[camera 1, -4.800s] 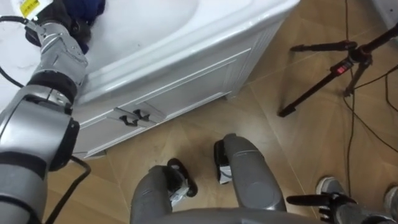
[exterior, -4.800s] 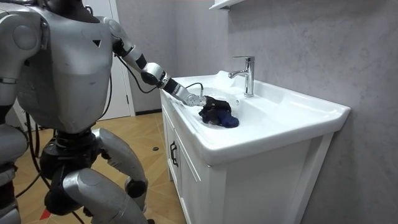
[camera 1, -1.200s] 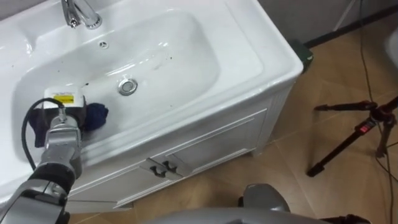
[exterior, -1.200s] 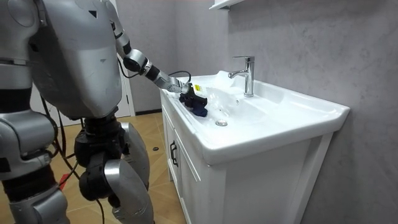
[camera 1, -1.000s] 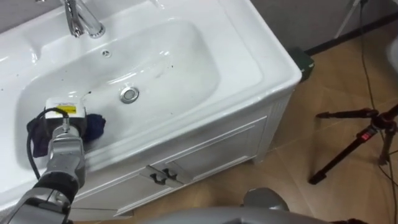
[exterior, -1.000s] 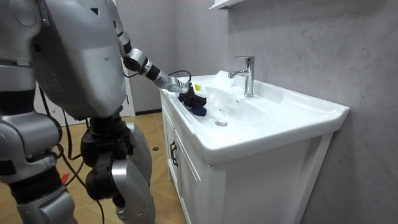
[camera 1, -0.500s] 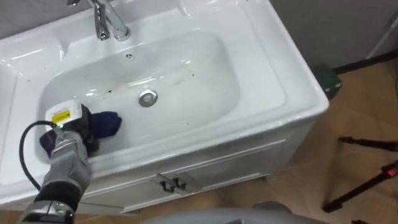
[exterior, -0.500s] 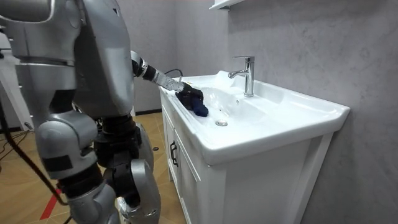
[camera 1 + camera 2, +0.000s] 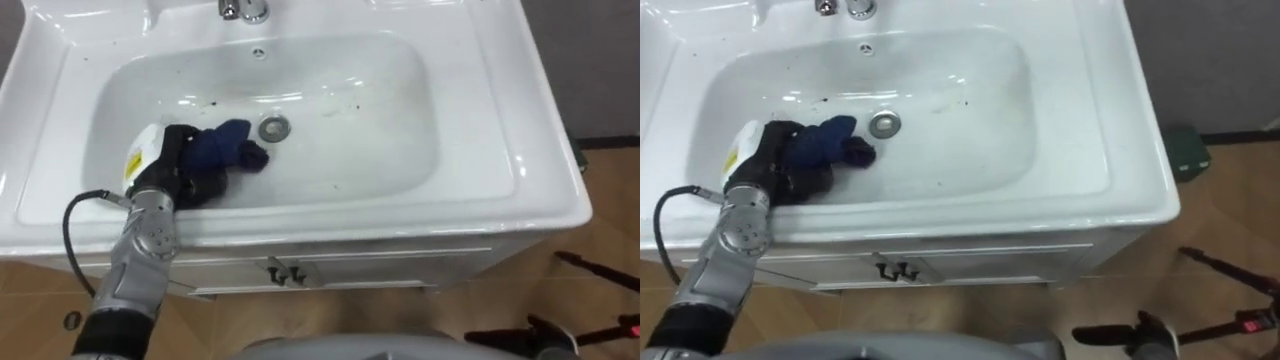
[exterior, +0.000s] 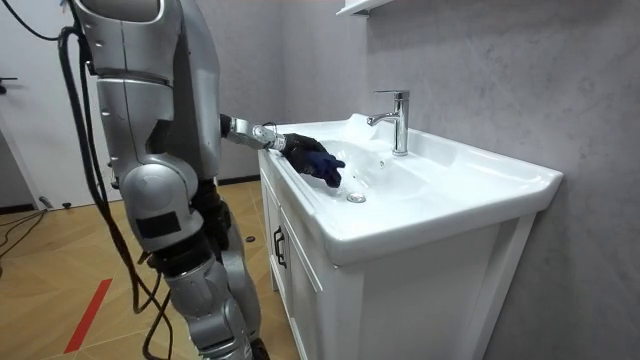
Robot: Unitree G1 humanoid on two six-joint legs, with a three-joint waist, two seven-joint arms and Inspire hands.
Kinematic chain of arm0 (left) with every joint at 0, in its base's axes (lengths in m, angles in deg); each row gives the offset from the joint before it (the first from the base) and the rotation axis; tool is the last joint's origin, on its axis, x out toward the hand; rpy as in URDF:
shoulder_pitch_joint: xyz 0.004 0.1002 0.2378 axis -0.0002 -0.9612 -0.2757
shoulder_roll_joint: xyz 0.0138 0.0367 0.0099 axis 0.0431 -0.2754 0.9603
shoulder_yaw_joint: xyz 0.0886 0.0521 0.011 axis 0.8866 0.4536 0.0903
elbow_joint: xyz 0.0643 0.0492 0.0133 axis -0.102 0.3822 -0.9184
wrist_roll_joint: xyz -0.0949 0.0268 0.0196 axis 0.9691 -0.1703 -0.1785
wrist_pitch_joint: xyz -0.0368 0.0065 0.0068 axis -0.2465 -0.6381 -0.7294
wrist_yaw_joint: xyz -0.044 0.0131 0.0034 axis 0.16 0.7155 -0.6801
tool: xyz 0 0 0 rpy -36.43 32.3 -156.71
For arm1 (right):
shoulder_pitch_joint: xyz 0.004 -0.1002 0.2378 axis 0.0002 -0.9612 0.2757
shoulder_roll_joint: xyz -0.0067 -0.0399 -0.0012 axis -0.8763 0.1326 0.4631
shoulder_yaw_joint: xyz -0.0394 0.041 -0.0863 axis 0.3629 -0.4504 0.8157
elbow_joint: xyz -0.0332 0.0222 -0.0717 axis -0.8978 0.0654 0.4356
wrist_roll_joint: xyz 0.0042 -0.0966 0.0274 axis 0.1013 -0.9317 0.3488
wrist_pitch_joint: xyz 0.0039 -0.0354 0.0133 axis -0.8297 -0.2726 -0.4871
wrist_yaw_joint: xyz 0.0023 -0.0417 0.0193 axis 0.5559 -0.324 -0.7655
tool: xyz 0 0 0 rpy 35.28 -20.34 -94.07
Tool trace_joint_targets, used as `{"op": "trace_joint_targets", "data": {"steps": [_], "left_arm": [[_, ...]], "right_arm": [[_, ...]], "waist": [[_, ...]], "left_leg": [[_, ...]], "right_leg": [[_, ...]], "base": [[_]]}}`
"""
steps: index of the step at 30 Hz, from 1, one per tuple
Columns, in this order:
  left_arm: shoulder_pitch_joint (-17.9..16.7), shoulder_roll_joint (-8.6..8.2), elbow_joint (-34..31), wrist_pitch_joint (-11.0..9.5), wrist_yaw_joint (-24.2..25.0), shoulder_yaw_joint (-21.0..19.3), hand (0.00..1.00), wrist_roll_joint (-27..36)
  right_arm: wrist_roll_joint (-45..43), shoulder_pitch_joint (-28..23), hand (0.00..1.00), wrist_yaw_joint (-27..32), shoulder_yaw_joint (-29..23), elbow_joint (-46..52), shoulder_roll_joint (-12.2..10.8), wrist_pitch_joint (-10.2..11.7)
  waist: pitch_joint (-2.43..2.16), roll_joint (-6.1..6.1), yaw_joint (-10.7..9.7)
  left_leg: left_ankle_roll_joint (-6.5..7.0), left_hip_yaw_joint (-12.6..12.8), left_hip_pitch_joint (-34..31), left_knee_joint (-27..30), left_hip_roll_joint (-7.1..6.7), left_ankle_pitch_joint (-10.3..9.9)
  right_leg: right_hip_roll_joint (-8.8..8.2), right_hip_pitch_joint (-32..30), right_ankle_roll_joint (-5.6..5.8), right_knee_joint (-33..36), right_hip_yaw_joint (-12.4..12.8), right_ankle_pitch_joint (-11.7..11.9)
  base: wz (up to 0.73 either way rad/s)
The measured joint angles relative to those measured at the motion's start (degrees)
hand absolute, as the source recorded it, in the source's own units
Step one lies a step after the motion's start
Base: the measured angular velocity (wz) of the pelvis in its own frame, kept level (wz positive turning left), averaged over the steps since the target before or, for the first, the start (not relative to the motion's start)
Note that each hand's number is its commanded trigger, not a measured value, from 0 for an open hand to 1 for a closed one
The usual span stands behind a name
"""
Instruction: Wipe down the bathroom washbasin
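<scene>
Wiping step in hand, by my reading: left hand (image 9: 163, 172) sits low in the basin (image 9: 400, 170), toward its left end, on a dark cloth (image 9: 222, 146) bunched just ahead of it, with the drain (image 9: 273, 127) just past the cloth's tip. Next move likely calls for a sweep to the hand's right across the bare part of the basin, cloth kept pressed to the curve. Hand's dark front merges with the cloth, which it holds in its grip; tap (image 9: 245, 9), beyond the hand, is cut off at the eye views' top edge.
</scene>
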Motion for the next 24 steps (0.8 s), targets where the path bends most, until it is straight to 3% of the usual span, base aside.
{"op": "trace_joint_targets", "data": {"steps": [4,9,17,22,24], "left_arm": [[-0.02,-1.77,0.18,-1.53,-1.56,-0.28,1.00,0.51],[0.00,-1.78,0.05,-2.25,-2.95,-1.37,1.00,0.44],[0.02,-1.34,-2.55,-2.75,-6.52,-2.11,1.00,0.39],[-0.02,-1.28,-6.88,-3.64,-8.61,-2.77,1.00,0.37],[-0.02,-1.28,-7.55,-3.82,-9.77,-3.87,1.00,0.36]], "right_arm": [[1.75,-0.51,0.00,-1.86,1.05,-0.38,-0.75,0.77],[1.73,-0.69,0.00,-2.32,0.96,-0.57,-0.75,0.95],[1.62,-1.47,0.00,-2.33,0.97,-2.26,-0.60,0.88],[3.48,-2.49,0.00,-2.29,2.06,-1.52,-0.60,1.24],[4.14,-2.50,0.00,-2.35,2.27,-1.45,-0.62,1.70]], "waist": [[-0.05,-0.52,1.38],[-0.18,-0.84,1.44],[-0.19,-0.21,1.64],[-0.12,0.10,4.31],[-0.09,0.32,4.45]], "left_leg": [[0.02,-0.43,1.46,-0.54,-0.35,0.00],[0.06,-0.60,1.28,-0.25,-0.44,-0.01],[0.23,-2.13,-0.27,1.14,-0.61,0.01],[0.27,-2.13,-0.64,2.14,-0.53,0.04],[0.27,-2.19,-0.25,1.95,-0.58,0.04]], "right_leg": [[-0.24,1.12,0.24,-0.03,0.05,0.14],[-0.37,1.11,0.46,-0.04,0.03,0.27],[-0.50,1.01,0.35,-0.02,-0.03,0.37],[-0.29,1.11,0.26,-0.96,0.15,0.52],[-0.22,1.68,0.30,-1.08,0.07,0.63]], "base": [[0.01],[0.01],[0.09],[0.01],[0.05]]}}
